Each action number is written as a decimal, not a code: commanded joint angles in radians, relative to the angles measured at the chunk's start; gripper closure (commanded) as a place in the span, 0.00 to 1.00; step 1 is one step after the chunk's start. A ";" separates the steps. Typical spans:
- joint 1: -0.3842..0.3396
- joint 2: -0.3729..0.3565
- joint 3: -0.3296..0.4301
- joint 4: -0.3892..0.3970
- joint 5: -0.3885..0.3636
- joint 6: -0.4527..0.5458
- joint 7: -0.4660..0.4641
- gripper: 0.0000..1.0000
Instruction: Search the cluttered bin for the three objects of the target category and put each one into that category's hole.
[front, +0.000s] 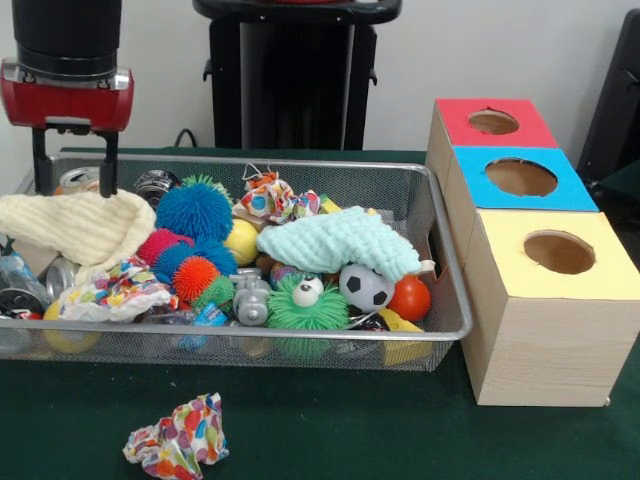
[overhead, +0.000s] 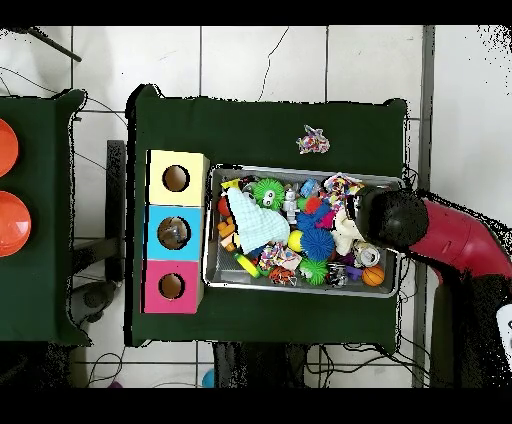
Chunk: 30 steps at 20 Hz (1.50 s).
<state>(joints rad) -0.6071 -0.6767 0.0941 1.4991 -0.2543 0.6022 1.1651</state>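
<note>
A wire mesh bin (front: 440, 250) (overhead: 215, 180) holds a jumble of things. Among them are a big blue spiky ball (front: 194, 210), pink, orange and green spiky balls, crumpled colourful paper wads (front: 270, 198) (front: 112, 290), and metal cans (front: 155, 183). It also holds a soccer ball (front: 366, 287) and a red ball (front: 410, 298). My gripper (front: 75, 185) hangs open over the middle of the bin's left end, its black fingers (front: 108, 165) just above a cream cloth (front: 75, 225). In the overhead view the arm (overhead: 395, 215) hides the gripper.
Three boxes stand beside the bin, each with a round hole: red (front: 493, 122), blue (front: 521, 177), yellow (front: 559, 252). A mint cloth (front: 335, 242) covers part of the clutter. One paper wad (front: 178, 440) (overhead: 313, 140) lies on the green table outside the bin.
</note>
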 joint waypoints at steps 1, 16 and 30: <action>-0.064 -0.006 0.058 0.030 0.044 0.116 0.045 0.00; -0.040 0.010 0.057 -0.002 0.048 0.140 0.078 0.00; 0.071 0.057 0.033 -0.124 0.066 0.226 0.146 0.00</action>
<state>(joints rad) -0.5606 -0.6665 0.0934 1.4268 -0.2233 0.6915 1.1651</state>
